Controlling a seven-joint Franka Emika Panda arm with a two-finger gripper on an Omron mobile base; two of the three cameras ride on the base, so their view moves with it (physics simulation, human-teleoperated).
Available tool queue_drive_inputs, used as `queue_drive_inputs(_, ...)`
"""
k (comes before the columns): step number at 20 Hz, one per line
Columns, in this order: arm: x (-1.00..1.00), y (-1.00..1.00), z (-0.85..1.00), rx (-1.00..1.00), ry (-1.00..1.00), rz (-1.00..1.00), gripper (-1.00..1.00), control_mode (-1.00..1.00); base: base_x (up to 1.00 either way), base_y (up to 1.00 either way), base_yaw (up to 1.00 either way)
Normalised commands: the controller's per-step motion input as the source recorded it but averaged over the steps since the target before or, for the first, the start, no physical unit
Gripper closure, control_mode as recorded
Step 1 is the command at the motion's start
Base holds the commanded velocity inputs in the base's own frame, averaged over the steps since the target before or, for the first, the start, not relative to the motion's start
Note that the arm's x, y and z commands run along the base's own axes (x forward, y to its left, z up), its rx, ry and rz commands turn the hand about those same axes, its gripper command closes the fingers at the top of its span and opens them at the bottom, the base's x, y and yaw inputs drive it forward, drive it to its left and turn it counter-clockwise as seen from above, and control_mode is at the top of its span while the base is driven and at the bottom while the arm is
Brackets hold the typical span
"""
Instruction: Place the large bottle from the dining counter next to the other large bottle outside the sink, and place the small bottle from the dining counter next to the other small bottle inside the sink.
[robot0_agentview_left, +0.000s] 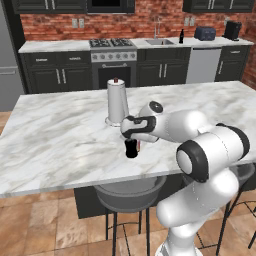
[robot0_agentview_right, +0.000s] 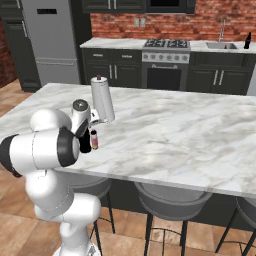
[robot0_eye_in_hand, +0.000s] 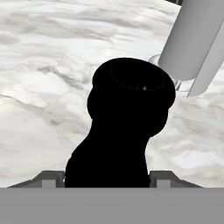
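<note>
The gripper (robot0_agentview_left: 131, 150) is lowered over the near part of the marble dining counter (robot0_agentview_left: 60, 135), its jaws closed against the sides of a black bottle (robot0_agentview_left: 131, 148) that stands upright on the marble. In the hand view this bottle (robot0_eye_in_hand: 124, 127) sits between the two finger tips (robot0_eye_in_hand: 50, 178) and touches both.

Edges and room: the bottle stands near the counter's front edge. Open marble runs from it toward 9 o'clock and, past the arm, toward 3 o'clock. Stools (robot0_agentview_left: 127, 196) sit tucked under the front overhang.

Surroundings: a paper towel holder (robot0_agentview_left: 117, 103) stands upright just beyond the bottle at about 11 o'clock, close to the wrist. A small bottle (robot0_agentview_right: 93, 139) with a red label stands immediately beside the black one, on its right in the right base view. Across the aisle, the sink (robot0_agentview_left: 160, 42) is set into the back counter, with a dark bottle (robot0_agentview_left: 181, 36) on the counter beside it.

Hidden or unclear: the wrist covers the black bottle's top in both base views. The sink's interior cannot be made out.
</note>
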Motion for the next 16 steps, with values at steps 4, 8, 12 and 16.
queue_drive_inputs(4, -0.23, -0.08, 0.29, 0.01, -0.03, 0.01, 1.0, -1.0, 0.0, 0.0, 0.0)
queue_drive_inputs(8, -0.23, -0.1, 0.44, 0.02, -0.02, 0.0, 1.0, -1.0, 0.0, 0.0, 0.0)
queue_drive_inputs(12, -0.29, -0.16, 0.48, 0.03, -0.01, 0.0, 1.0, -1.0, 0.0, 0.0, 0.0)
queue_drive_inputs(16, -0.34, -0.19, 0.42, 0.02, 0.0, 0.0, 1.0, -1.0, 0.0, 0.0, 0.0)
